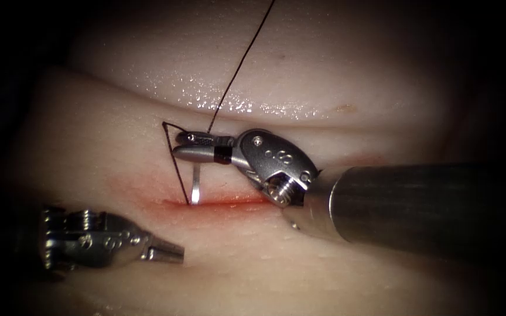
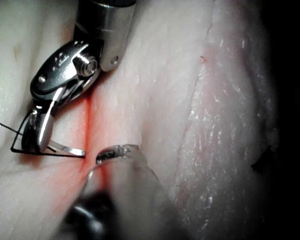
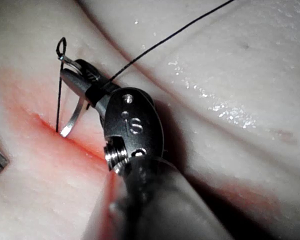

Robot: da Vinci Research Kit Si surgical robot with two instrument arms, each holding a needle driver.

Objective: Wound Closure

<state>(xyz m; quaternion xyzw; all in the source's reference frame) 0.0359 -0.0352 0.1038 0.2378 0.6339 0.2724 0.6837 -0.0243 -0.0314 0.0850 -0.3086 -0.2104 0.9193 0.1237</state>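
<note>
My right tool (image 1: 190,146) comes in from the right, its jaws shut on the curved needle (image 1: 196,184) near its tail end. The needle drops from the jaws to the left end of the cut (image 1: 229,202), where its tip is hidden in the tissue (image 1: 118,152). Dark thread (image 1: 174,161) runs from the jaw tips down to the same spot, and another strand (image 1: 238,67) climbs up and away. My left tool (image 1: 168,253) lies low on the left, jaws shut on nothing, just below the cut. The right wrist view shows the needle (image 3: 75,116) and thread (image 3: 57,95) entering the cut.
Red fluid (image 1: 147,193) stains the tissue around the cut. A wet, shiny fold of tissue (image 1: 235,105) rises behind the right tool. The right tool's thick shaft (image 1: 417,205) crosses the right side above the cut's right end.
</note>
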